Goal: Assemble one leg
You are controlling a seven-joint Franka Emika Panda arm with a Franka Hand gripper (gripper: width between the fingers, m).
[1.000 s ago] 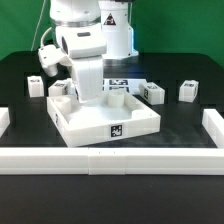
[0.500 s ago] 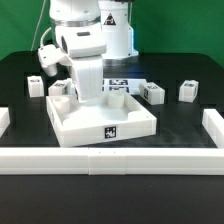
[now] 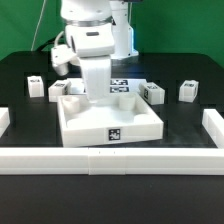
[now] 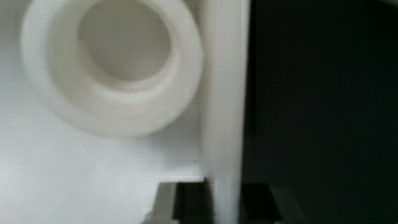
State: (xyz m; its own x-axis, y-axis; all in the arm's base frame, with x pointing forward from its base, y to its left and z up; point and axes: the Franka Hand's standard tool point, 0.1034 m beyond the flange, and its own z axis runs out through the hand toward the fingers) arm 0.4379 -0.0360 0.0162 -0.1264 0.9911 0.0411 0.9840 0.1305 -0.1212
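Observation:
The big white tray (image 3: 110,128) with a tag on its front wall lies mid-table. My gripper (image 3: 96,97) reaches down at the tray's back wall, shut on that wall. In the wrist view the thin white wall (image 4: 222,110) runs between my two dark fingers (image 4: 180,203), with the gripper (image 4: 222,205) astride it, and a round socket (image 4: 111,60) lies in the tray floor beside it. Small white legs with tags stand on the table: two on the exterior view's left (image 3: 37,86), two on its right (image 3: 152,93) (image 3: 188,91).
The marker board (image 3: 121,85) lies behind the tray. A low white fence runs along the front (image 3: 110,160), with end pieces at the exterior view's left (image 3: 5,118) and right (image 3: 213,125). The robot base stands at the back.
The arm and the tray have shifted together toward the exterior view's right. The legs have not moved.

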